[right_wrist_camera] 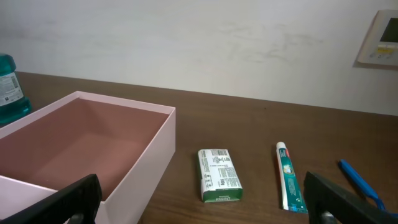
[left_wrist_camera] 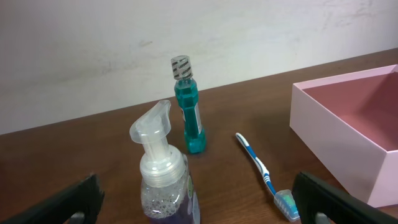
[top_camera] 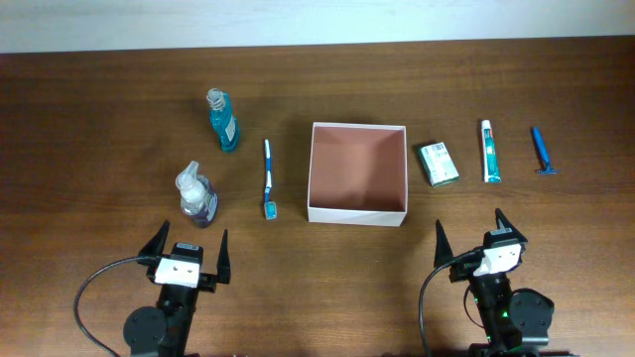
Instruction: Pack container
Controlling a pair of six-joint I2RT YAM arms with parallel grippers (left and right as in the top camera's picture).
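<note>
The container [top_camera: 356,214] sits at the centre of the table [top_camera: 99,99], resting flat on its base with the open top facing straight up. Its outline is square, so no long axis can be distinguished; its walls run roughly parallel to the table edges. To its left, well apart, a toothbrush [top_camera: 268,178] lies with its long axis front to back, bristle head toward the robot. Further left stand a teal mouthwash bottle [top_camera: 222,121] and, nearer the robot, a clear pump bottle [top_camera: 196,194]. To the container's right lie a green-and-white carton [top_camera: 437,164], a toothpaste tube [top_camera: 490,151] and a blue razor [top_camera: 542,151], in that order outward, none touching. The left gripper [top_camera: 190,243] and right gripper [top_camera: 468,222] hover at the near edge, jaws spread wide, holding nothing.
</note>
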